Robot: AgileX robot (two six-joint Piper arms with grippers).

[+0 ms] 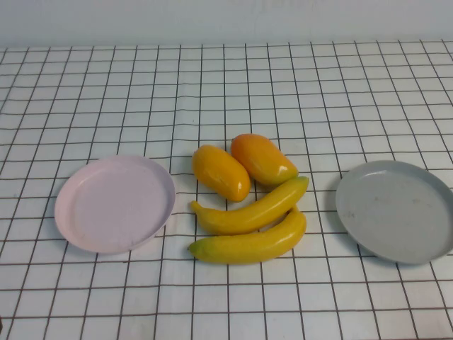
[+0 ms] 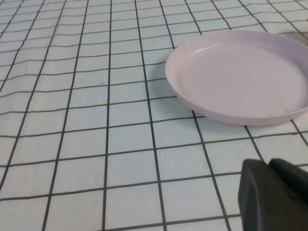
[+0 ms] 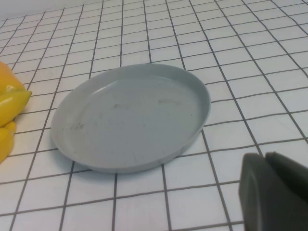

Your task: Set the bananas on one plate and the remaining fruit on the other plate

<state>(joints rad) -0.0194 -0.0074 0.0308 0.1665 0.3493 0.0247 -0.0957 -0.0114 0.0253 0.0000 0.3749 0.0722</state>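
Both jaws shut, holding nothing. Left gripper (image 2: 274, 195) low near pink plate (image 2: 240, 77); right gripper (image 3: 276, 192) low near grey plate (image 3: 130, 115). Bananas (image 1: 249, 225) and mango fruits (image 1: 242, 166) mid-table btwn plates, bananas lying left-right, tips closer to pink side. High view: all fruit, no arms; right wrist: just fruit edge.

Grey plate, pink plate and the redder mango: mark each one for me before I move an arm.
grey plate (image 1: 368, 212): high view, bare floor near its left rim.
pink plate (image 1: 113, 205): high view, middle of its empty floor.
redder mango (image 1: 262, 159): high view, middle of its upper side.
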